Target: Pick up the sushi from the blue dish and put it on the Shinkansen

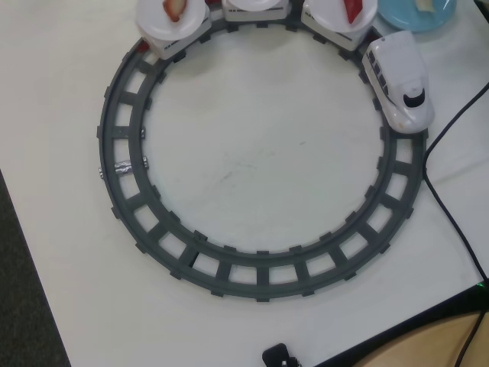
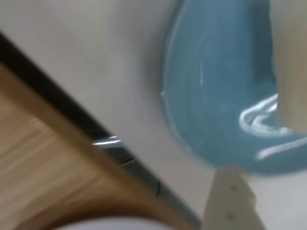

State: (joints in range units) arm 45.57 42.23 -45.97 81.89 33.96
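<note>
The blue dish [image 1: 405, 18] lies at the top right corner of the overhead view, cut by the frame, with the pale sushi [image 1: 425, 4] on it. The white Shinkansen [image 1: 401, 76] stands on the track just below the dish, its cars with white plates [image 1: 157, 27] trailing along the top. In the blurred wrist view the dish [image 2: 216, 86] fills the upper right. One cream finger [image 2: 231, 199] of my gripper rises from the bottom edge at the dish's rim. A pale beige shape [image 2: 290, 67] stands at the right edge; I cannot tell whether it is the sushi or the other finger.
The dark grey circular track [image 1: 153, 229] fills the table. A red-and-white piece [image 1: 174, 9] and a red piece [image 1: 352, 9] sit on two train plates. A black cable [image 1: 451, 206] runs down the right side. The table's dark edge [image 2: 57, 96] and wood [image 2: 48, 167] lie near the dish.
</note>
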